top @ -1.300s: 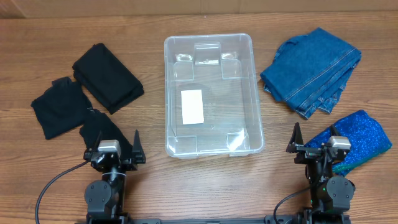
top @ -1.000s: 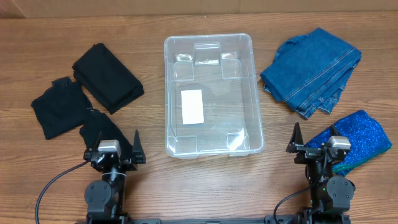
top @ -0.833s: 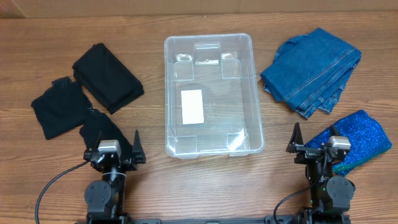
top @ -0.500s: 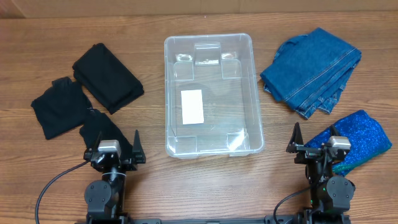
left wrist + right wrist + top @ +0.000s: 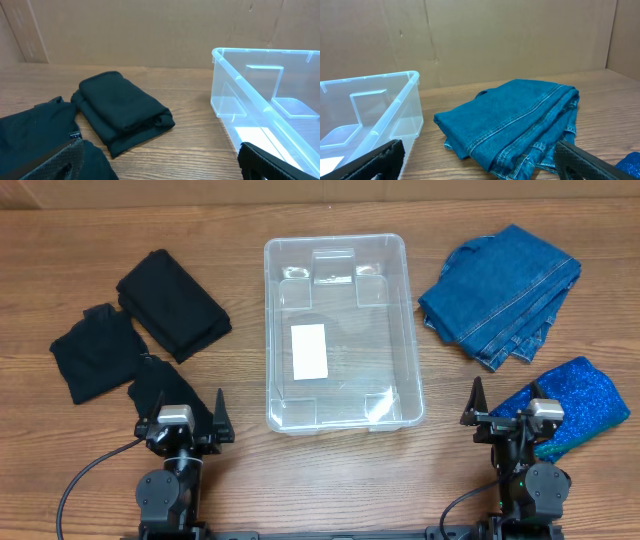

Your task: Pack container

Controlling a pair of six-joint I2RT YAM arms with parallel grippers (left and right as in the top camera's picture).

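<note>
The clear plastic container [image 5: 340, 330] sits in the middle of the table with a white label [image 5: 310, 351] on its bottom; it is empty. It also shows in the left wrist view [image 5: 265, 120] and the right wrist view [image 5: 370, 120]. Folded blue jeans [image 5: 500, 292] lie to its right, also in the right wrist view [image 5: 515, 125]. A sparkly blue cloth [image 5: 580, 402] lies at the near right. A folded black garment [image 5: 172, 304] and other black clothes [image 5: 95, 352] lie to the left. My left gripper [image 5: 185, 418] and right gripper [image 5: 508, 405] are open and empty near the front edge.
A brown cardboard wall [image 5: 150, 30] stands behind the table. Another black cloth [image 5: 160, 385] lies just beyond my left gripper. Bare wooden table [image 5: 330, 480] lies between the two arms.
</note>
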